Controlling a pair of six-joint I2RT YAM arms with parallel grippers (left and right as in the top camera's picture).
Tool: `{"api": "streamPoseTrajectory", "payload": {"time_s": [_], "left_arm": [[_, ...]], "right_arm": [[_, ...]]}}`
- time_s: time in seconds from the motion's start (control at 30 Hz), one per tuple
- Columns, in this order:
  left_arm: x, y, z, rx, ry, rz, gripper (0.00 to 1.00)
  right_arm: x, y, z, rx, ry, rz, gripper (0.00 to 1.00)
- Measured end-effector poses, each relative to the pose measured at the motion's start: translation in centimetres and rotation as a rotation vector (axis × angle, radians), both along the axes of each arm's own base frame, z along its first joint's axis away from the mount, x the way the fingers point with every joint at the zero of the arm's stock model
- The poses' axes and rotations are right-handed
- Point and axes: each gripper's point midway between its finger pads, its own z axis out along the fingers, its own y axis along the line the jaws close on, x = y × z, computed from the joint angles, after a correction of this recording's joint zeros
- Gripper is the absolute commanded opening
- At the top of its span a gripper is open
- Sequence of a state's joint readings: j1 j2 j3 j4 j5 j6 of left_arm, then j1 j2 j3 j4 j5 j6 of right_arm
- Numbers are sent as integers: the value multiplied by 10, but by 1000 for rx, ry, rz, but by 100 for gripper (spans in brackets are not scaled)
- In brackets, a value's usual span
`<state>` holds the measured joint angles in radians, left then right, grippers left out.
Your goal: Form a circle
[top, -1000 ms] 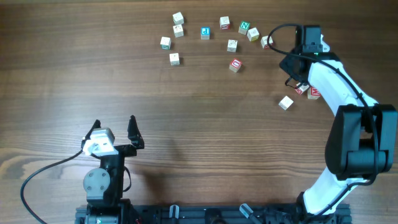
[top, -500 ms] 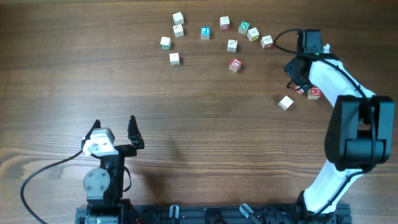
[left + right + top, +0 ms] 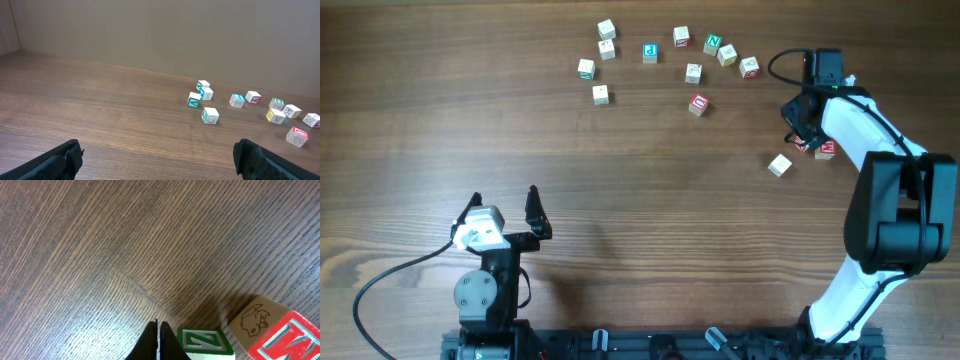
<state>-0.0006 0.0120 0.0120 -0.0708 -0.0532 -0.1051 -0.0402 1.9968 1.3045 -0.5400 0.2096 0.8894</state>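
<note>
Right gripper (image 3: 159, 339): jaws pressed fully together, nothing between them.
Small wooden cube with green letter face (image 3: 205, 342): just right of the closed tips, outside the jaws; contact cannot be told.
Wooden cube with red rabbit outline and red letter side (image 3: 262, 327): just beyond the green one, further right.
Left gripper (image 3: 160, 159): jaws spread wide, empty.
Scattered wooden letter cubes (image 3: 210, 115): well ahead of the left jaws, right of centre.

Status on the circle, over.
Left gripper open, clear of everything. Right gripper shut, empty, beside green-lettered block. Blocks in loose arc, no circle yet. Nothing in the way.
</note>
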Motion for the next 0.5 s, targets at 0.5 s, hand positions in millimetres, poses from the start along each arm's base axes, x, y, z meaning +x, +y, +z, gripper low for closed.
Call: {"api": "streamPoseTrajectory", "payload": {"time_s": [0.5], "left_arm": [[0, 0, 0, 0, 0, 0, 100]], "right_arm": [[3, 1, 1, 6, -12, 2, 5]]}}
